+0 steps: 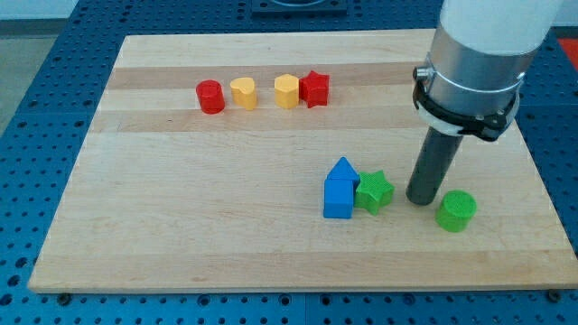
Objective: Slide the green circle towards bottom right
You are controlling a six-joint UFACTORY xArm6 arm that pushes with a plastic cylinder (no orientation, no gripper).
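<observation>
Green circle, upright squat cylinder, seemingly just clear of my tip.

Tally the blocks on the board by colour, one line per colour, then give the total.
Red: 2, a cylinder and a star
Yellow: 2, a heart and a hexagon
Blue: 2, a cube and a triangle
Green: 2, a star and the green circle
Total: 8
My tip stands between the two green blocks.
</observation>
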